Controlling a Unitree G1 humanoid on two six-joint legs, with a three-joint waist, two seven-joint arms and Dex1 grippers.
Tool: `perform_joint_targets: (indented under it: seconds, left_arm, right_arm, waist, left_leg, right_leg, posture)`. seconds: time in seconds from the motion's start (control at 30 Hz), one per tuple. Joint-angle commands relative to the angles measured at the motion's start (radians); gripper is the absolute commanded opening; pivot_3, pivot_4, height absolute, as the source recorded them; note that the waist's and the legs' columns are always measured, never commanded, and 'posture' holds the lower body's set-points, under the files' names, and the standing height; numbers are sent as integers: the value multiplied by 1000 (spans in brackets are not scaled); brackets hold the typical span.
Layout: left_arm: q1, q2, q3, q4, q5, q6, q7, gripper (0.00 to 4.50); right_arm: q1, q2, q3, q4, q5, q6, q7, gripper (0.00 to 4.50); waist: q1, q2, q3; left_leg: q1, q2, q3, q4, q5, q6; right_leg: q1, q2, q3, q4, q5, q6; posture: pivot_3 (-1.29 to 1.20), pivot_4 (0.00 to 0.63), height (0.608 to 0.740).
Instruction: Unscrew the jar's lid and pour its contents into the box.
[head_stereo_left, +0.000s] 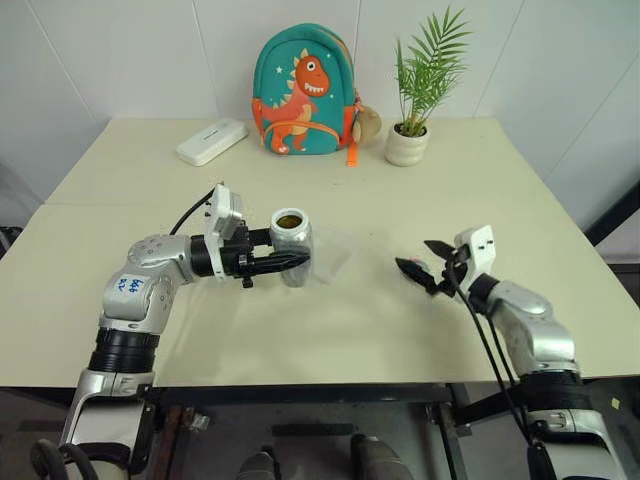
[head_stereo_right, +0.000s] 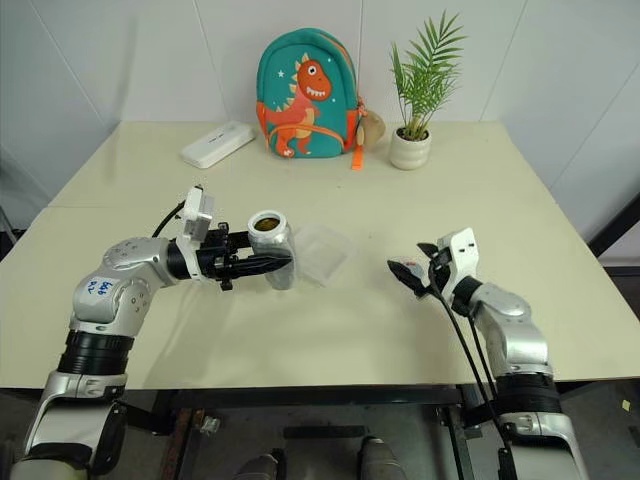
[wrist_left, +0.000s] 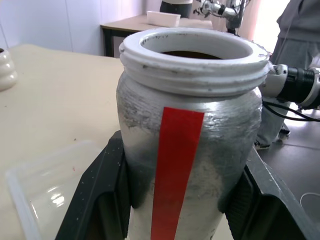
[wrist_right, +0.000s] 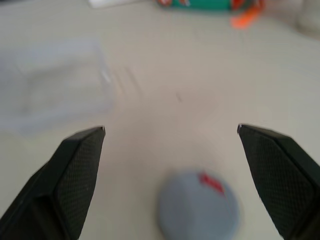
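My left gripper (head_stereo_left: 290, 258) is shut on the jar (head_stereo_left: 291, 243), a silver-grey cylinder with a red stripe (wrist_left: 175, 165), and holds it upright above the table. The jar's mouth is uncovered, and brown contents (wrist_left: 192, 54) show inside. The clear box (head_stereo_left: 336, 256) lies on the table just beside the jar, towards the middle. To the right, my right gripper (head_stereo_left: 414, 256) is low over the table with its fingers wide apart. The grey lid (wrist_right: 198, 206) with a red mark lies on the table between and below them, free of both fingers.
A teal dinosaur backpack (head_stereo_left: 303, 92), a potted plant (head_stereo_left: 408, 143) and a white oblong case (head_stereo_left: 211, 140) stand along the table's far edge. Bare tabletop lies between the box and the right gripper. A person (wrist_left: 300, 30) stands off to the right.
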Motion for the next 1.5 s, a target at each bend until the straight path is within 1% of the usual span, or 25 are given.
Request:
perform_joint_targets:
  seconds: [0.03, 0.1, 0.17, 0.23, 0.3, 0.33, 0.43, 0.53, 0.6, 0.67, 0.77, 0.8, 0.83, 0.87, 0.93, 0.97, 1.03, 1.07, 1.2, 1.27, 1.33, 1.5]
  left_arm:
    - [-75, 10, 15, 61, 24, -41, 5, 1935]
    - [-136, 19, -2, 150, 58, -61, -9, 1935]
    - [-214, 22, -13, 262, 91, -96, -30, 1935]
    - [-277, 20, -33, 367, 131, -143, -54, 1935]
    - [-338, 15, -63, 472, 190, -204, -62, 1935]
    - [-362, 12, -75, 517, 217, -235, -62, 1935]
    - [-436, -1, -122, 658, 323, -352, -23, 1935]
    - [-496, -16, -166, 767, 421, -459, 31, 1935]
    - [-524, -23, -189, 810, 481, -516, 88, 1935]
    - [-539, -24, -221, 836, 558, -595, 172, 1935]
    - [-561, 28, -385, 841, 892, -902, 630, 1935]
    - [-568, 41, -423, 842, 974, -978, 760, 1935]
    - [-579, 36, -432, 857, 1006, -989, 843, 1935]
    - [-593, 42, -460, 857, 1078, -1000, 981, 1935]
    - [-617, 52, -511, 864, 1191, -1023, 1172, 1935]
    - [-629, 72, -577, 834, 1317, -1021, 1331, 1935]
    - [-644, 86, -671, 810, 1483, -999, 1546, 1935]
    - [-650, 88, -703, 807, 1538, -982, 1627, 1935]
    - [-656, 84, -817, 800, 1726, -897, 1886, 1935]
    - [-660, 70, -844, 825, 1768, -845, 1964, 1935]
    - [-664, 50, -867, 857, 1800, -796, 2022, 1935]
    - [-648, 32, -908, 854, 1837, -793, 2076, 1935]
  right_arm:
    - [-39, -55, 32, -215, 58, 88, 60, 4488]
    - [-53, -102, 40, -318, 101, 159, 93, 4488]
    - [-67, -140, 23, -385, 132, 227, 88, 4488]
    - [-63, -166, 6, -404, 129, 249, 71, 4488]
    - [-46, -180, -12, -412, 121, 253, 53, 4488]
    - [-37, -182, -20, -415, 122, 256, 44, 4488]
    - [11, -192, -39, -433, 115, 250, 30, 4488]
    - [66, -193, -60, -456, 123, 249, 17, 4488]
    - [93, -188, -72, -467, 131, 251, 5, 4488]
    - [113, -186, -76, -474, 132, 248, -3, 4488]
    - [146, -178, -80, -477, 133, 243, -18, 4488]
    - [154, -176, -80, -478, 133, 241, -21, 4488]
    - [159, -170, -82, -477, 136, 242, -26, 4488]
    - [163, -166, -83, -475, 137, 240, -31, 4488]
    - [169, -162, -82, -471, 137, 236, -36, 4488]
    - [172, -156, -81, -469, 136, 235, -40, 4488]
    - [177, -145, -76, -467, 136, 234, -47, 4488]
    - [179, -140, -75, -467, 138, 234, -50, 4488]
    - [183, -121, -64, -470, 138, 234, -59, 4488]
    - [180, -111, -60, -471, 140, 235, -61, 4488]
    - [180, -101, -55, -473, 140, 235, -63, 4488]
    - [198, -68, -48, -479, 136, 231, -78, 4488]
  waist:
    - [-1, 0, 0]
    - [2, 0, 0]
    - [4, 0, 0]
    - [6, 0, 0]
    - [10, -1, 0]
    - [14, -1, 0]
    - [25, -1, 0]
    - [27, -1, 0]
    - [28, -1, 0]
    - [27, -1, 0]
    - [28, -1, 0]
    - [28, -1, 0]
    - [29, -1, 0]
    - [30, -1, 0]
    - [32, -2, 1]
    - [32, -2, 1]
    - [31, -2, 1]
    - [30, -2, 1]
    - [30, -2, 1]
    - [30, -2, 1]
    - [31, -2, 1]
    - [31, -2, 1]
  left_leg:
    - [0, 0, 0, 0, 0, 0]
    - [1, 0, 0, 0, 0, 0]
    - [0, 0, 0, 0, 0, 0]
    - [-1, 0, 0, 0, 0, 0]
    - [-2, 0, 0, 0, 0, 0]
    - [-2, -1, 0, 0, 0, 0]
    - [-2, -1, 0, 0, -2, 1]
    - [-2, -1, 0, -1, -3, 2]
    - [-2, -1, 0, -1, -4, 2]
    - [-2, -1, 0, 0, -5, 2]
    - [-2, -1, 1, -1, -6, 1]
    - [-2, -1, 0, -1, -6, 1]
    - [-2, -1, 1, -1, -6, 1]
    - [-2, -1, 1, 0, -6, 0]
    - [-3, -1, 1, 0, -6, 0]
    - [-3, -1, 1, 0, -7, 0]
    - [-3, -1, 1, 1, -7, -1]
    - [-3, -1, 2, 0, -8, -1]
    - [-3, -1, 2, 0, -8, -2]
    - [-3, -1, 2, 0, -8, -2]
    - [-3, -1, 3, 0, -8, -2]
    - [-3, -1, 3, 0, -8, -2]
  right_leg:
    - [0, 0, 0, 0, 0, 0]
    - [1, 0, 0, 0, 0, 0]
    - [0, 0, 0, -1, -2, -2]
    - [0, 0, 0, -2, -3, -4]
    - [1, 0, 0, -5, -6, -11]
    - [1, 0, 0, -5, -6, -11]
    - [0, 0, 0, -6, -6, -10]
    - [0, 0, 0, -4, -5, -5]
    - [0, 0, 0, -4, -1, 4]
    - [0, 0, 0, -4, -1, 4]
    - [0, 0, 0, -4, 0, 5]
    - [0, 0, 0, -4, 0, 5]
    - [0, 0, 1, -4, 0, 6]
    - [0, 0, 1, -4, 0, 6]
    - [0, 0, 1, -5, 1, 8]
    - [0, 0, 1, -5, 1, 8]
    - [0, 0, 2, -6, 2, 9]
    - [0, 0, 2, -7, 1, 9]
    - [0, 0, 2, -6, 1, 10]
    - [0, 0, 2, -6, 1, 10]
    - [0, 0, 2, -6, 1, 10]
    - [-1, 0, 2, -6, 1, 11]
  posture:
    - [0, 150, 740]
    - [0, 150, 740]
    - [0, 150, 740]
    - [0, 150, 740]
    - [0, 150, 740]
    - [0, 150, 740]
    - [0, 150, 740]
    - [0, 150, 740]
    - [0, 150, 740]
    - [0, 150, 740]
    - [0, 150, 740]
    - [0, 150, 740]
    - [0, 150, 740]
    - [0, 150, 740]
    - [0, 150, 740]
    - [0, 150, 740]
    - [0, 150, 740]
    - [0, 150, 740]
    - [0, 150, 740]
    - [0, 150, 740]
    - [0, 150, 740]
    - [0, 150, 740]
